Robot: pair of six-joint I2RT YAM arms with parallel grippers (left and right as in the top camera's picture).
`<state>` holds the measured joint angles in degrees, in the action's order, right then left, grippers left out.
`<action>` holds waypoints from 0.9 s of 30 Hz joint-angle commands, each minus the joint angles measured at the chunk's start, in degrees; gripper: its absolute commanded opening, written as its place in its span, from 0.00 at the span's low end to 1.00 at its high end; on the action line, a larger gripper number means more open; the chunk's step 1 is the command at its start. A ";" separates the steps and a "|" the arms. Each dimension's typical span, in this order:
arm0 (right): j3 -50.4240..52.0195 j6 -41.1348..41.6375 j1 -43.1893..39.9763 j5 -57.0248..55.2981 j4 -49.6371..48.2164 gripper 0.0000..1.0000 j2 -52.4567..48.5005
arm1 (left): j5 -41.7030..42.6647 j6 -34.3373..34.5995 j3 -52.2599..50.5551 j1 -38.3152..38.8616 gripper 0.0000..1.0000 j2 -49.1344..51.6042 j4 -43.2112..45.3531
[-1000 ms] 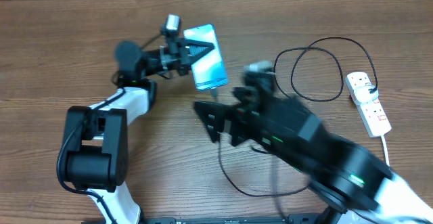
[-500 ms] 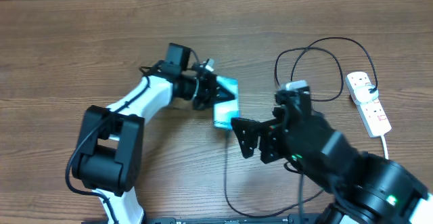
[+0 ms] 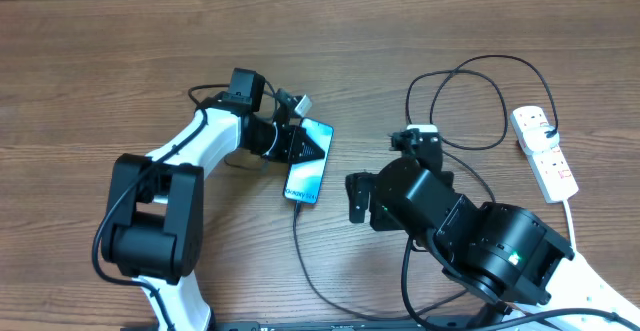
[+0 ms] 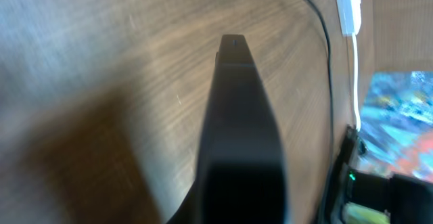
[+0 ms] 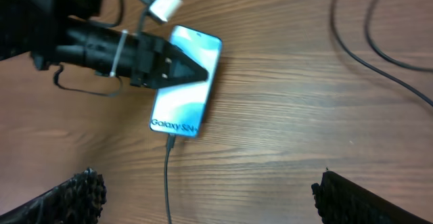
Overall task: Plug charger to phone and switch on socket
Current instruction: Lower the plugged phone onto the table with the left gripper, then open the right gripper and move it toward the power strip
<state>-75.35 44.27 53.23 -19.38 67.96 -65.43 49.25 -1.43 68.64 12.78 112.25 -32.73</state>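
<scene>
Slim glossy phone [image 3: 306, 171] is held above the wood-grain table [image 3: 100, 51], with the thin black charger [image 5: 166, 183] meeting its 6 o'clock end. Left claw [image 3: 312, 148] is pinched shut over the screen; right claw [image 5: 213, 197] is spread wide. White oblong socket [image 3: 545, 151] sits at 3 o'clock.

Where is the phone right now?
In the overhead view the phone is held above the table's middle, in the tip of the shut left gripper, with the charger entering its near end.
</scene>
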 commanded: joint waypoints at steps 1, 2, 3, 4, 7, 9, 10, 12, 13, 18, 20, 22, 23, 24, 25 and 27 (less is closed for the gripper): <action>-0.68 4.42 -0.28 -3.61 1.11 1.00 0.48 | 3.17 6.51 1.07 0.31 0.04 5.25 7.08; -0.68 4.44 -0.28 -3.76 1.42 1.00 0.48 | 4.20 9.29 1.07 0.31 0.04 6.56 9.68; -0.68 4.42 -0.28 -3.82 1.64 1.00 0.48 | 5.73 12.72 1.07 0.31 0.04 8.11 13.07; -0.68 4.44 -0.28 -3.98 1.84 1.00 0.48 | 7.06 15.82 1.07 0.28 0.04 9.53 16.26; -0.68 4.44 -0.28 -4.37 2.16 1.00 0.48 | 7.82 18.80 1.07 -0.02 0.04 12.02 19.56; -0.68 5.64 -0.28 -5.99 2.45 1.00 0.48 | 7.76 17.92 1.05 -0.59 0.04 12.87 17.99; -0.68 6.43 -0.28 -6.78 2.45 1.00 0.48 | 7.74 17.25 1.05 -0.90 0.04 12.98 17.00; -0.68 8.57 -0.46 -9.09 2.47 1.00 0.48 | 5.92 14.84 1.07 -2.08 0.04 12.96 12.90; -0.68 8.70 -0.83 -9.60 2.43 1.00 0.48 | 4.04 14.82 1.07 -2.71 0.04 12.96 10.97; -0.68 8.70 -2.84 -9.75 2.43 1.00 0.48 | -6.78 14.64 1.05 -6.27 0.04 12.96 2.69; -0.68 8.70 -3.54 -9.73 2.43 1.00 0.48 | -7.43 14.08 0.98 -7.32 0.05 12.96 2.05; -0.68 8.68 -4.15 -9.77 2.40 1.00 0.48 | -7.78 14.03 0.98 -7.56 0.12 12.96 2.12; -0.68 8.68 -4.48 -9.77 2.43 1.00 0.48 | -8.46 14.03 0.98 -7.56 0.16 12.96 2.10; -0.68 8.68 -4.76 -9.75 2.45 1.00 0.48 | -9.51 14.05 0.98 -7.54 0.19 12.98 1.92; -0.68 8.68 -5.14 -9.73 2.47 1.00 0.48 | -10.58 14.03 0.98 -7.43 0.22 12.98 1.62; -0.68 8.68 -5.81 -9.73 2.47 1.00 0.48 | -12.52 14.01 0.96 -6.91 0.23 12.98 0.70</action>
<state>-75.35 52.29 48.51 -27.94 70.50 -65.43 52.01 12.71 70.78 5.58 123.07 -30.72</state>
